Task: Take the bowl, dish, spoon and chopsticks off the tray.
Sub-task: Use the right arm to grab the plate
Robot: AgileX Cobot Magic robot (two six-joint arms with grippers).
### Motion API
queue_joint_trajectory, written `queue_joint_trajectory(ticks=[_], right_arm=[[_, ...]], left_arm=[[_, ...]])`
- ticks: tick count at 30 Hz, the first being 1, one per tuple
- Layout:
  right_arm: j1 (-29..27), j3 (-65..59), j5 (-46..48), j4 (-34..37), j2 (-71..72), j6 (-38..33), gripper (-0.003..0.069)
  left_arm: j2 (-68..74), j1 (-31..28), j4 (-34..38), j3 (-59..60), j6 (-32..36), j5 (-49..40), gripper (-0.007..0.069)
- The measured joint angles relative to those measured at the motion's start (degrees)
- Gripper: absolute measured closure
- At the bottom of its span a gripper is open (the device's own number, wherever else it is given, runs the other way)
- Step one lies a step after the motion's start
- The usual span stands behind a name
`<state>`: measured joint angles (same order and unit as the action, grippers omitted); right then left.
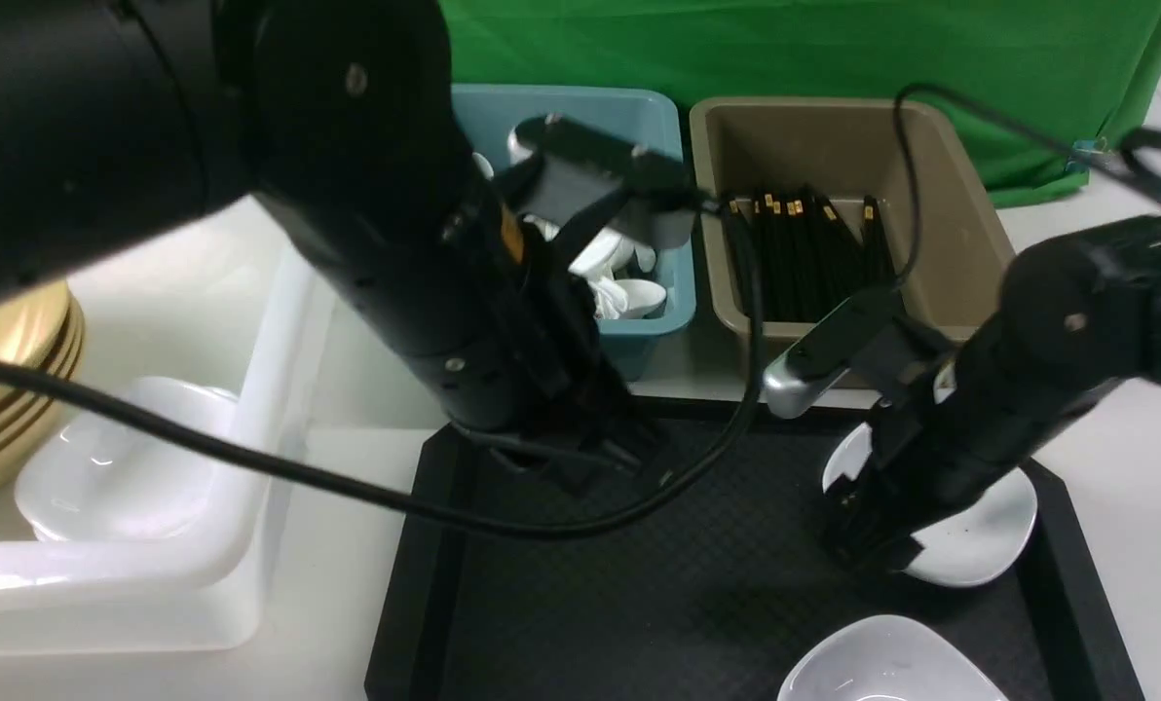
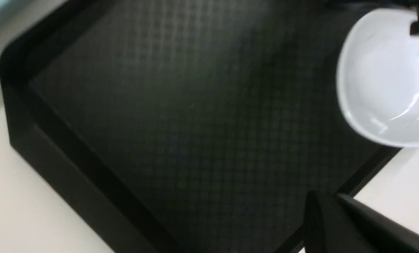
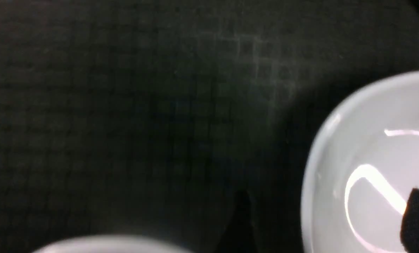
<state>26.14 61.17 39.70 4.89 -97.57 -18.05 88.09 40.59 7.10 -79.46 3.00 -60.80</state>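
The black tray (image 1: 697, 584) holds two white dishes. One dish (image 1: 980, 535) lies at its right side, the other dish (image 1: 892, 667) at its near edge. My right gripper (image 1: 873, 545) points down at the right dish and is open. One finger (image 3: 418, 218) is inside the dish (image 3: 371, 165), the other finger (image 3: 241, 214) outside over the tray, with the rim between them. My left gripper (image 1: 580, 472) hangs shut and empty over the tray's far left part; its fingers (image 2: 336, 221) are pressed together. No bowl, spoon or chopsticks show on the tray.
Left of the tray, tan bowls (image 1: 6, 389) are stacked inside a white bin (image 1: 249, 506) holding white dishes (image 1: 123, 458). Behind the tray stand a blue tub (image 1: 639, 331) with white spoons (image 1: 629, 292) and a brown tub (image 1: 970, 243) with black chopsticks (image 1: 814, 253).
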Motion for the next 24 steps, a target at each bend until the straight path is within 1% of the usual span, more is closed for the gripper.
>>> queue_joint_trajectory(ticks=[2, 4, 6, 8, 11, 14, 18, 21, 22, 23, 24], right_arm=[[0.0, 0.3, -2.6, 0.0, -2.5, 1.8, 0.0111], [0.0, 0.3, -3.9, 0.0, -4.7, 2.8, 0.0115], [0.0, 0.3, -4.0, 0.0, -6.2, 3.5, 0.0167], [0.0, 0.3, -4.2, -0.2, -6.4, 3.9, 0.0209], [0.0, 0.3, -4.5, -0.3, -6.4, 5.0, 0.0431], [0.0, 0.8, -4.7, -0.9, -5.6, 5.0, 0.0471], [0.2, 0.9, -3.4, -0.5, -3.9, 5.0, 0.0494], [1.2, 0.9, -0.9, 0.8, 0.0, 5.0, 0.0562], [1.7, 1.4, 1.2, 2.1, 2.6, 5.1, 0.06], [1.9, 1.7, 1.5, 2.3, 2.9, 5.1, 0.0605], [2.6, 2.9, 4.0, 4.4, 5.1, 5.1, 0.0623]], left_arm=[[-0.3, -0.2, 0.1, 2.0, 1.6, 2.2, 0.0643], [-0.7, -0.2, 0.4, 4.0, 3.0, 6.4, 0.0643], [-1.1, -0.2, 1.4, 5.8, 3.4, 12.0, 0.0643], [-1.2, -0.2, 1.9, 6.4, 3.7, 14.3, 0.0643], [-2.0, -0.2, 4.5, 7.4, 5.9, 18.6, 0.0643], [-3.1, -0.2, 6.4, 7.4, 7.8, 20.8, 0.0643], [-5.8, -0.9, 6.7, 7.4, 8.2, 21.6, 0.0643], [-8.4, -3.2, 6.8, 7.4, 8.0, 20.0, 0.0643], [-9.8, -5.0, 6.8, 7.4, 7.4, 18.5, 0.0643], [-10.0, -5.4, 6.8, 7.4, 7.4, 18.3, 0.0643], [-11.3, -7.5, 6.8, 7.4, 7.1, 16.9, 0.0643]])
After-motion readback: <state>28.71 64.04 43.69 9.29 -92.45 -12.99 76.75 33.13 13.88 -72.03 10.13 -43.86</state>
